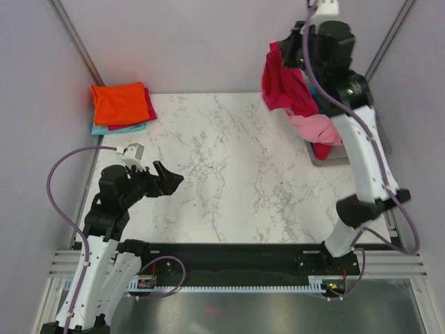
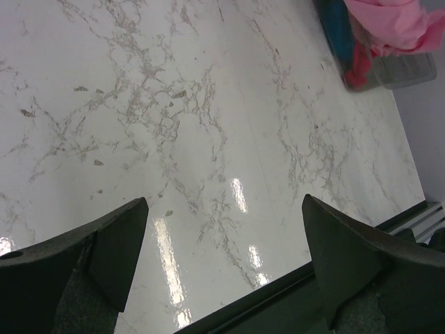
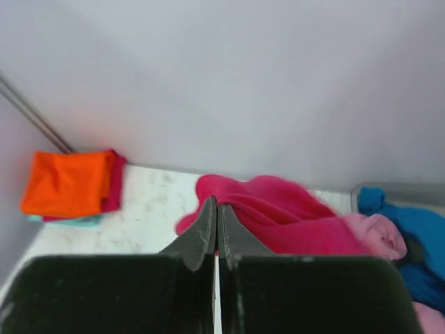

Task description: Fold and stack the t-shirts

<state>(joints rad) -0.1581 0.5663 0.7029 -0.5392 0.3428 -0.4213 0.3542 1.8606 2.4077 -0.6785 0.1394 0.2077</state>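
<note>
1. Crimson-pink t-shirt (image 1: 281, 83): I see it hanging bunched above the grey tub (image 1: 327, 160), pinched by the closed right gripper (image 3: 217, 209).
2. Light pink t-shirt (image 1: 316, 126) and blue t-shirt (image 3: 417, 236): inside the tub.
3. Left gripper (image 2: 222, 209): jaws apart, empty, over the table (image 1: 229, 174) well left of the tub.
4. Folded stack (image 1: 122, 104), orange on top: far left of the tub.

White marble-veined tabletop (image 1: 229, 174), glossy, light glare streaks (image 2: 240, 195) near front edge. Pale lilac-grey walls (image 1: 195, 42) on three sides. Slim metal posts (image 1: 76, 42) in back corners. Aluminium rail (image 1: 236, 268) along near edge.
</note>
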